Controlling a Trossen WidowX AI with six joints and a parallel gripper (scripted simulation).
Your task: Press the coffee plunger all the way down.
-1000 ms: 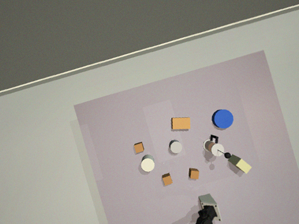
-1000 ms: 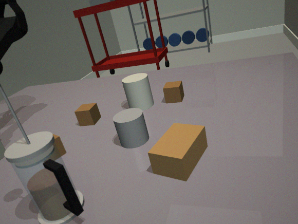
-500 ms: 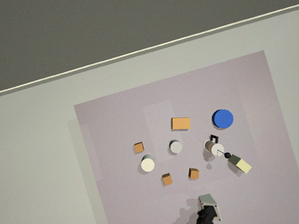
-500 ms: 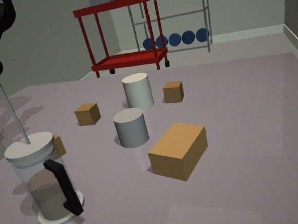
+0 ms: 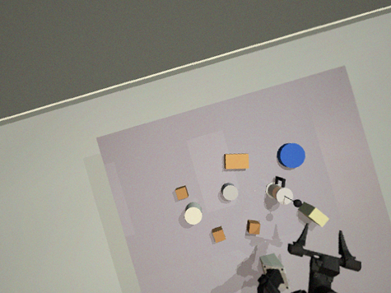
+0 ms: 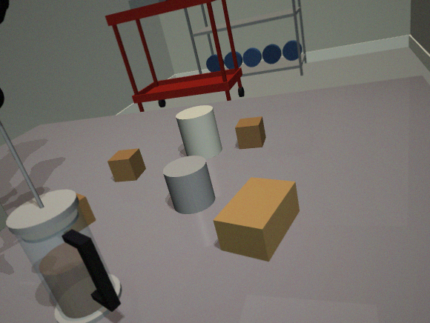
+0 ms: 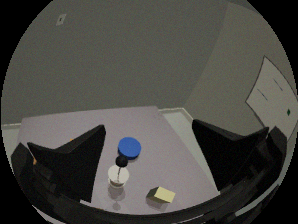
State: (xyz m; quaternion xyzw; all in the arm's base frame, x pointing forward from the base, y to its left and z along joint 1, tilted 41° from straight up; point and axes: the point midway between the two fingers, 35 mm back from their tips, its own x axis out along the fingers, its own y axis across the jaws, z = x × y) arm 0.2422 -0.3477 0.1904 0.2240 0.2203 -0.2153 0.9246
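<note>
The coffee press (image 5: 285, 194) (image 6: 46, 215) (image 7: 118, 175) stands upright, with a pale lid, clear body and black handle (image 5: 279, 181) (image 6: 97, 274). Its thin rod (image 6: 22, 168) rises well above the lid, so the plunger is up. The black knob (image 5: 297, 203) (image 7: 121, 161) tops the rod; the exterior view shows only part of it at the left edge. My gripper (image 5: 323, 228) (image 7: 149, 127) is wide open and empty. In the top view it appears to the lower right of the press, apart from the knob. The exterior view does not show its fingers.
A yellow block (image 5: 319, 217) (image 7: 165, 195) is beside the press, and a blue disc (image 5: 292, 155) (image 7: 130, 148) lies beyond it. A grey cylinder (image 5: 230, 192) (image 6: 190, 190), cream cylinder (image 5: 193, 215) (image 6: 202, 135), orange box (image 5: 237, 161) (image 6: 259, 204) and several small orange cubes stand on the handle-side and left areas.
</note>
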